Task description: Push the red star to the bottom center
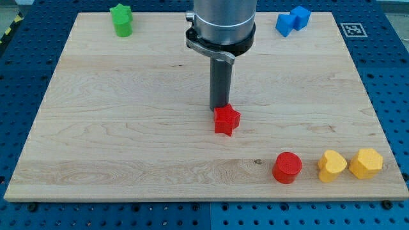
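- Your tip (220,109) sits at the far edge of the red star (227,120), touching or just short of it; the star lies on the near side, so a straight push toward you suits.
- There is no pincer here, only a plain dark rod, so nothing opens or closes.
- The star rests mid-tabletop (128,128), slightly right of centre, on pale smooth wood.
- A red cylinder (287,167) stands near-right, beside two yellow blocks (350,164).

Lighting bright, even, diffuse overhead; focus sharp throughout; tabletop (128,128) free of glare; blocks cast faint short shadows toward 6 o'clock; no edge distortion.
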You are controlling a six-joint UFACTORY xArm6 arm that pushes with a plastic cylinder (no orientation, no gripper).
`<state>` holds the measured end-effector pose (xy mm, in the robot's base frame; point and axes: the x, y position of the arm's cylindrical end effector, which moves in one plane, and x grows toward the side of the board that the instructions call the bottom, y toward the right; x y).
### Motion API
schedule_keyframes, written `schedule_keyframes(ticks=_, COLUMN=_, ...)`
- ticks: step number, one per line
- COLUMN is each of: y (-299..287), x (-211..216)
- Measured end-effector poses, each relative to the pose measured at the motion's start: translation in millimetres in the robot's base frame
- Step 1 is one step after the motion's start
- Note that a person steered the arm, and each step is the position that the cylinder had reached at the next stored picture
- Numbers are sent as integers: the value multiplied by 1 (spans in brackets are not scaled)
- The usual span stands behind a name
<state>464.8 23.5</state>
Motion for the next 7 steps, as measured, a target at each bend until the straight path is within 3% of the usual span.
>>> schedule_keyframes(ticks=1, y=10, x=-1)
schedule_keyframes(ticks=5, y=11, x=73)
schedule_keyframes(ticks=7, y=11, x=88)
